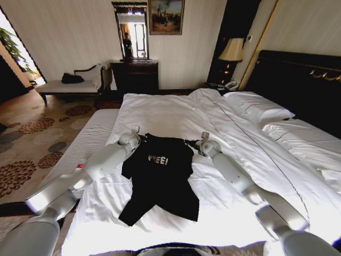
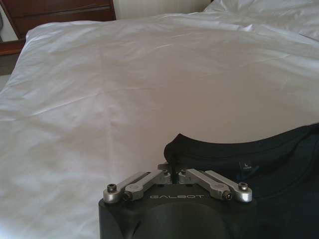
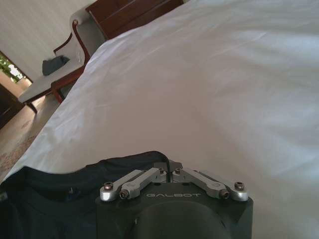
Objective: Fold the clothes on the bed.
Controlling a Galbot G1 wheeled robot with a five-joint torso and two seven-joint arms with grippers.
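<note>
Both grippers pinched the shirt's shoulders, fold barely begun

The left gripper (image 2: pixel 172 175) had its fingers drawn together on the black fabric at the T-shirt's (image 1: pixel 160 178) left shoulder, beside the collar, and the right gripper (image 3: pixel 168 172) was likewise clamped on the cloth at the opposite shoulder; in the head view the two sat at the shirt's top corners, left gripper (image 1: pixel 136 137) and right gripper (image 1: pixel 193 143) level with each other. The shirt lay chest-up on the white duvet of the bed (image 1: pixel 176 114), "FREE!" lettering showing, body trailing toward the robot with the hem rumpled and a sleeve tucked under. I judged the folding hardly started: no clean fold was visible, so spreading flat and every fold remained
</note>
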